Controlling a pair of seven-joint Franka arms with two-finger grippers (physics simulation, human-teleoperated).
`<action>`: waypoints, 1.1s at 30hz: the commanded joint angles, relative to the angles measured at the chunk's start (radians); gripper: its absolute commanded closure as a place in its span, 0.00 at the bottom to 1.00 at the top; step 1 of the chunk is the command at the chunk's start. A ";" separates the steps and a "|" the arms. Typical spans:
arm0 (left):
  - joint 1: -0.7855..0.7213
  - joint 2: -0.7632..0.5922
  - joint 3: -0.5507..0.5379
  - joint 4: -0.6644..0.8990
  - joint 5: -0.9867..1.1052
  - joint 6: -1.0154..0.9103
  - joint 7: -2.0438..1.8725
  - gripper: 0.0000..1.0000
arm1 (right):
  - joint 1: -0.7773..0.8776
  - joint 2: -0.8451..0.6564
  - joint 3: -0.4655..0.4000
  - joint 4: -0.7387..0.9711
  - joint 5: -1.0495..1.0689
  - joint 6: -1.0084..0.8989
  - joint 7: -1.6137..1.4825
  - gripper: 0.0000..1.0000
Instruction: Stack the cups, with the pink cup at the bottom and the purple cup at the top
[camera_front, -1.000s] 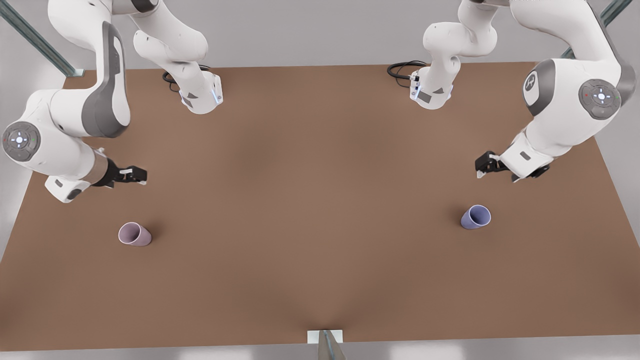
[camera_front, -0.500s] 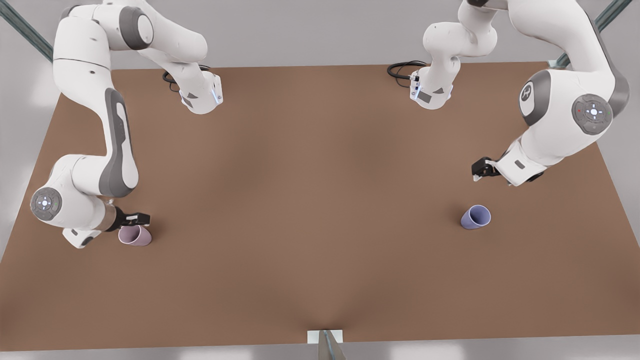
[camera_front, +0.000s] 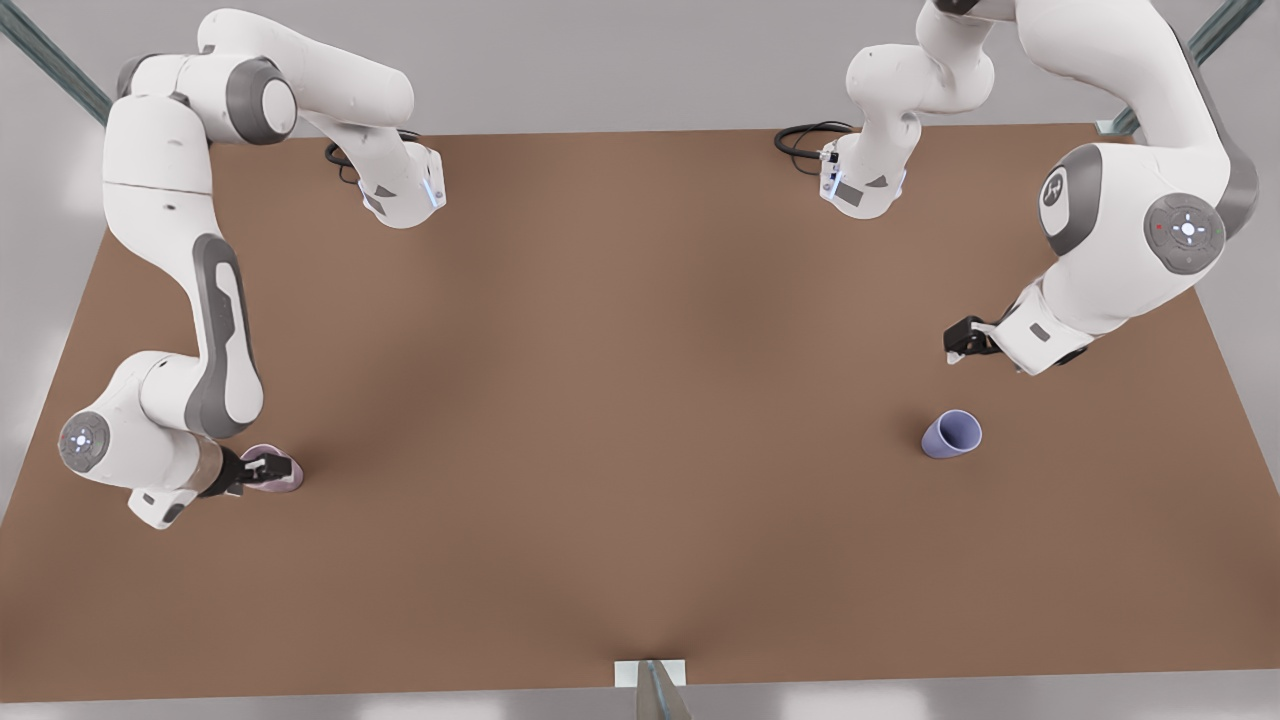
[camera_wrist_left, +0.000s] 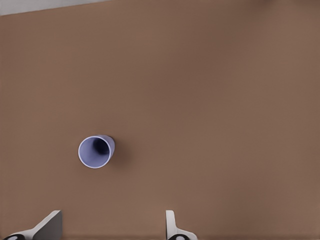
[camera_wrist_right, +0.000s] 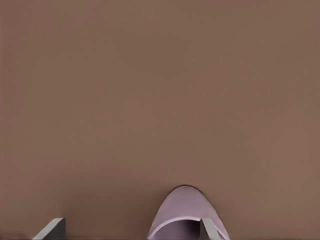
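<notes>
Pink cup (camera_front: 285, 476) under right pincer (camera_front: 268, 467), fingers apart

A plain brown bench (camera_front: 640, 400) spans most of the frame. 2 cups stand on it, well apart: the pink cup (camera_front: 285, 474) at lower left, the purple cup (camera_front: 951, 434) at right of centre. 2 white arm bases (camera_front: 400, 190) sit along its upper edge, each beside black cable (camera_front: 805, 135).

Pink cup (camera_front: 281, 474) on the worktop (camera_front: 620, 400) at front view's left, right gripper (camera_front: 268, 467) over it. Purple cup (camera_front: 951, 434) at front view's right, left gripper (camera_front: 960, 343) behind it, apart.
</notes>
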 joint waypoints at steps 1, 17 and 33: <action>0.000 -0.002 0.001 0.000 0.000 -0.001 0.001 0.00 | -0.009 0.004 -0.002 0.001 0.013 0.012 -0.271 0.00; 0.000 0.000 0.000 0.000 0.000 -0.017 0.001 0.00 | -0.106 -0.007 -0.016 -0.065 -0.013 0.015 -0.331 0.00; 0.000 0.001 0.000 0.000 0.000 -0.017 0.001 0.00 | -0.104 0.073 -0.016 -0.060 -0.056 0.081 -0.289 0.00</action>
